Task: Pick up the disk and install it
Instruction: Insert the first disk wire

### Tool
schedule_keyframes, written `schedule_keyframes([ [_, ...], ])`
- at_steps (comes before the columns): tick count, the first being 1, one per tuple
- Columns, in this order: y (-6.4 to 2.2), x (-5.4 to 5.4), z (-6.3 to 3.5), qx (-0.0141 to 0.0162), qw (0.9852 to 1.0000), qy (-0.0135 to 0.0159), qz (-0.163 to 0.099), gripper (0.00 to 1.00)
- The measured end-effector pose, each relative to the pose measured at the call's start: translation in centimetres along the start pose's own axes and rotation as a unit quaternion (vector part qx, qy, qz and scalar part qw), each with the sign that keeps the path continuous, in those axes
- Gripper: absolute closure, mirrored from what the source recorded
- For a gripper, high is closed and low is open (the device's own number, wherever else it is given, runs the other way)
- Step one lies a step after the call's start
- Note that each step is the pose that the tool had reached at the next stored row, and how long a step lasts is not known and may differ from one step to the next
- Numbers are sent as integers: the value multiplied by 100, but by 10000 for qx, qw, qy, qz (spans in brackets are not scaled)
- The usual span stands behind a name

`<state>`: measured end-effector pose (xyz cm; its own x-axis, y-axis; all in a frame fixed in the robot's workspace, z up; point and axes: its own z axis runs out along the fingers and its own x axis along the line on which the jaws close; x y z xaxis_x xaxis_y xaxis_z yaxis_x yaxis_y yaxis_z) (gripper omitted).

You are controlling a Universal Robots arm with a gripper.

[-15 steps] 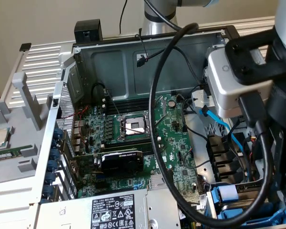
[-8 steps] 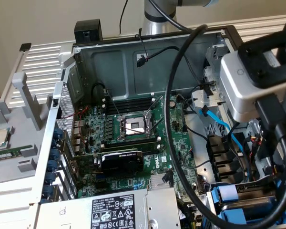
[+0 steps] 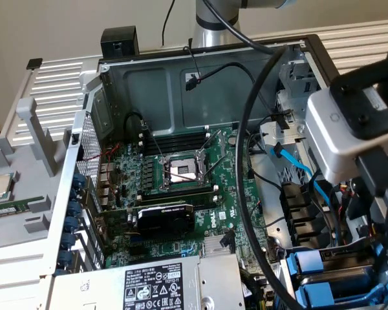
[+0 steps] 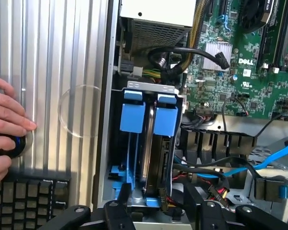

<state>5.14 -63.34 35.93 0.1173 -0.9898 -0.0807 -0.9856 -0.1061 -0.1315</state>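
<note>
While the arm hangs over the open computer case (image 3: 149,90), the gripper (image 4: 156,203) is positioned directly above the drive cage (image 4: 151,87), in the case corner beside the power supply (image 4: 156,14). Its black fingers (image 4: 119,213) stand well apart, one on either side of the cage end, clamped on nothing visible.

Two blue-framed carriers sit on edge in the cage, side by side. The disk (image 4: 159,160) is noted in the slot nearer the motherboard (image 4: 240,62), its dark body lying behind its blue tab (image 4: 165,120). The neighbouring carrier (image 4: 133,117) lies next to the case's outer wall. A blue data cable (image 4: 273,153) and black cabling cross the bay beside the cage.

Outside the case, on the ribbed metal table (image 4: 62,48), a person's hand (image 4: 5,120) rests on a black knob with a blue ring (image 4: 12,143). The hand is close to a dark keyboard (image 4: 29,196).
</note>
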Motion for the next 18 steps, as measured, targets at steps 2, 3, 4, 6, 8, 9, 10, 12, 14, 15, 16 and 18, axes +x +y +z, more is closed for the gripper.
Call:
schedule_keyframes([
  [2,1,2,23,-8,9999,-30,-113,45],
  [3,-2,4,33,-11,9999,-45,-155,45],
  [4,-4,5,44,-13,9998,-61,-192,45],
  [6,-7,7,67,-18,9996,-87,-265,45],
  [8,-11,10,91,-25,9994,-110,-332,45],
  [9,-16,12,101,-30,9993,-122,-365,45],
  [10,-20,13,110,-36,9991,-135,-399,45],
  [12,-25,15,124,-55,9987,-166,-470,45],
  [14,-25,15,134,-86,9983,-198,-543,45],
  [15,-25,16,138,-104,9980,-214,-588,45],
  [16,-25,17,143,-124,9976,-234,-636,45],
  [18,-28,18,151,-152,9970,-268,-714,45],
])
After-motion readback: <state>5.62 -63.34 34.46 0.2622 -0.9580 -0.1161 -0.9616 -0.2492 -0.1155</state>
